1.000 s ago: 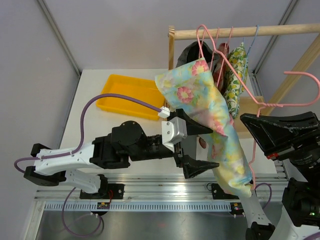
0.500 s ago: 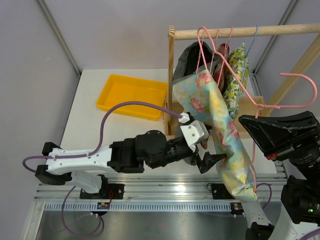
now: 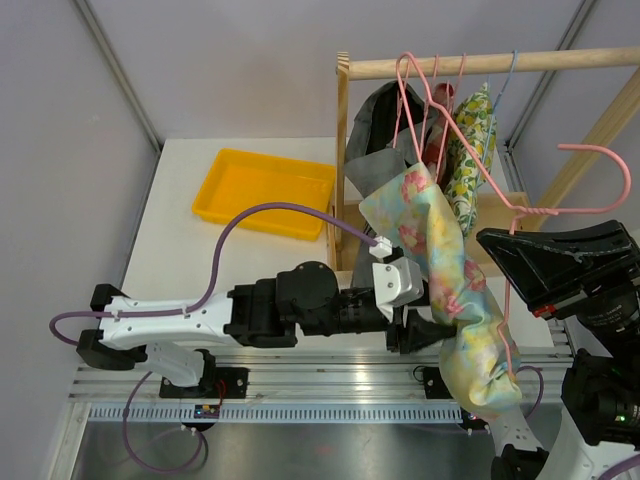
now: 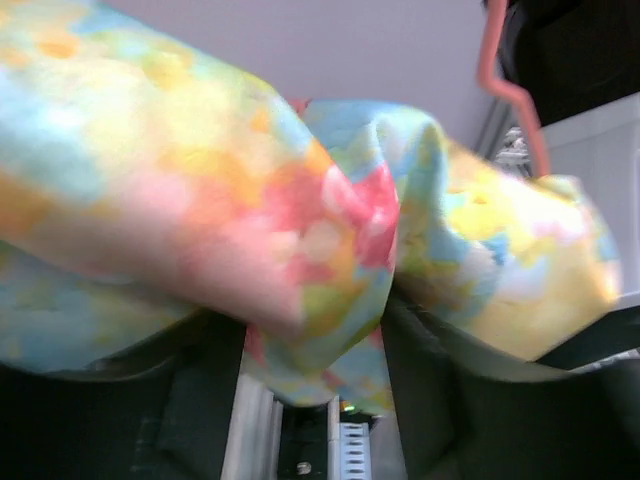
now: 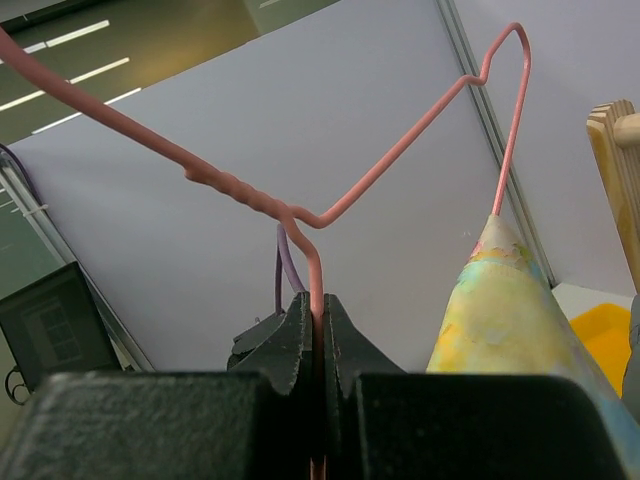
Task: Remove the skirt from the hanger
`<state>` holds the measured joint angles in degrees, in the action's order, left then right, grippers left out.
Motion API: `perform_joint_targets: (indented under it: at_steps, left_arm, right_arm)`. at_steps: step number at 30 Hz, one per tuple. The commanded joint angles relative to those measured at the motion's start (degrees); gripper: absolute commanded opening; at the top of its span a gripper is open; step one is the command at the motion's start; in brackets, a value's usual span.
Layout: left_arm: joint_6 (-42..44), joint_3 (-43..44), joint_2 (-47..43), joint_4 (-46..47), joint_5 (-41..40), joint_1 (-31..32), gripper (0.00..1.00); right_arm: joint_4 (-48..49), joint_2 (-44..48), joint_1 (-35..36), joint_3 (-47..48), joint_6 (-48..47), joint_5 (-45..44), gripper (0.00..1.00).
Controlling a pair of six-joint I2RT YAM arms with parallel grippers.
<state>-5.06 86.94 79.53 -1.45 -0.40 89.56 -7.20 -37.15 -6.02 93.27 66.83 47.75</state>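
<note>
**Q:** Left claw, state?
**A:** My left claw (image 4: 318, 340) reads as still closing on a bunch of the floral skirt (image 4: 200, 200). Cloth fills the gap between the fingers and spills over both. Judgement: I am closing mid-fabric so that I can draw it along the wire and off.

**Q:** Right claw?
**A:** My right claw (image 5: 320, 335) is pressed together on the pink wire hanger (image 5: 316, 260), just below its twisted neck. That steadies the hanger in the air, off the wooden rail (image 3: 480, 63), so a pull on the cloth should not drag the wire along.

**Q:** Where is the skirt?
**A:** Not yet off. It drapes from my left claw towards the hanger, and the wire's arm runs into the cloth.

**Q:** What does each view add?
**A:** Only the overhead view gives the layout: both arms, other garments on the rail, and the yellow tray (image 3: 265, 190) well apart to the left. Only the left wrist shows cloth between my fingers, though blurred. Only the right wrist shows the wire seated between the pads. From overhead, the claw body hides that contact.
</note>
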Motion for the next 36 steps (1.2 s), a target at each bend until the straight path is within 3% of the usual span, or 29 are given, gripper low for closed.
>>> perform_joint_targets:
  at_steps: [1,4,8,12,16,21,27,31,36]
  left_arm:
    - [-0.57,-0.10,-3.23,7.61,2.26,0.18,0.30]
    - [-0.74,-0.54,-4.72,6.12,0.67,0.18,0.24]
    - [-0.74,-3.51,-8.32,3.22,-4.59,0.70,0.00]
    - [-1.18,-7.73,-14.65,1.64,-8.90,0.88,0.00]
    - [0.05,-8.62,-22.64,-6.62,-15.75,1.76,0.00]
    - [3.29,-8.10,-31.09,-17.50,-32.79,1.94,0.00]
    - [12.07,0.24,-27.24,-29.02,-49.77,1.06,0.00]
    - [15.51,6.13,-25.04,-30.54,-49.17,-4.89,0.00]
    - [16.84,10.35,-23.02,-31.59,-43.47,-16.50,0.00]
  right_arm:
    - [2.81,-0.38,0.05,-0.11,-0.21,0.33,0.00]
    - [2.46,-0.56,0.05,0.06,-0.56,0.59,0.00]
    - [0.00,-0.73,0.22,0.50,-3.01,0.07,0.00]
    - [-1.76,-1.00,0.40,0.85,-5.47,-0.72,0.00]
    - [-7.98,-1.53,0.84,2.87,-10.65,-2.91,0.00]
    - [-18.17,-3.19,0.84,9.28,-21.98,-8.71,0.00]
    - [-38.83,-7.59,0.92,18.86,-34.47,-28.64,0.00]
    - [-47.53,-9.08,0.84,22.91,-40.89,-46.11,0.00]
    - [-51.77,-10.23,0.92,24.77,-44.94,-55.65,0.00]
